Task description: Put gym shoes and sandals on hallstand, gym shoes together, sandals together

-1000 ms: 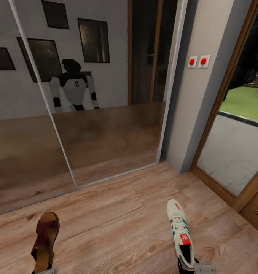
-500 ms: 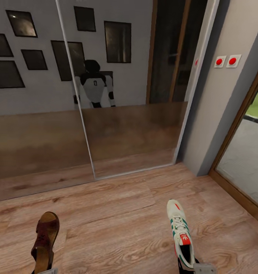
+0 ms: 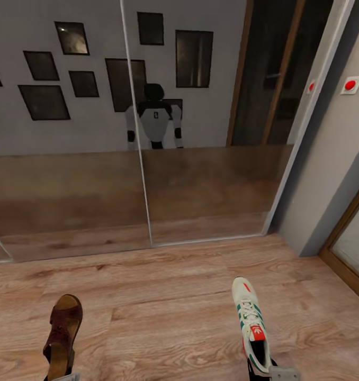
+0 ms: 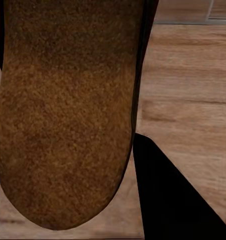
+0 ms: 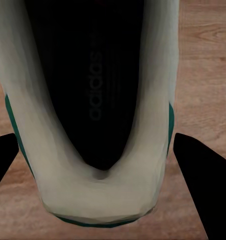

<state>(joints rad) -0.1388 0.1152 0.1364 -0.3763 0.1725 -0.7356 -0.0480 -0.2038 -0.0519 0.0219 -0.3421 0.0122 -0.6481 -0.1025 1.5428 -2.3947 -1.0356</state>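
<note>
In my left hand (image 3: 63, 377) I carry one sandal (image 3: 63, 333), dark reddish-brown with a tan footbed. It points away from me, above the corridor floor (image 3: 163, 296). From the left wrist camera I see the tan footbed (image 4: 68, 110) very close, with a dark finger (image 4: 173, 200) beside it, so my left hand is closed on the heel end of the sandal.

In my right hand (image 3: 277, 374) I carry one gym shoe (image 3: 251, 323), white with green stripes and a red tongue label, also pointing away from me. The right wrist camera looks into the dark opening of this shoe (image 5: 98, 100), and my two dark fingers (image 5: 205, 190) stand on both sides of its heel; the hand is pinching the shoe there.

In front of me is a mirrored sliding door (image 3: 200, 132), and I see my own white and black body (image 3: 154, 119) reflected in it. Two red buttons (image 3: 354, 84) are on the grey wall at my right.
</note>
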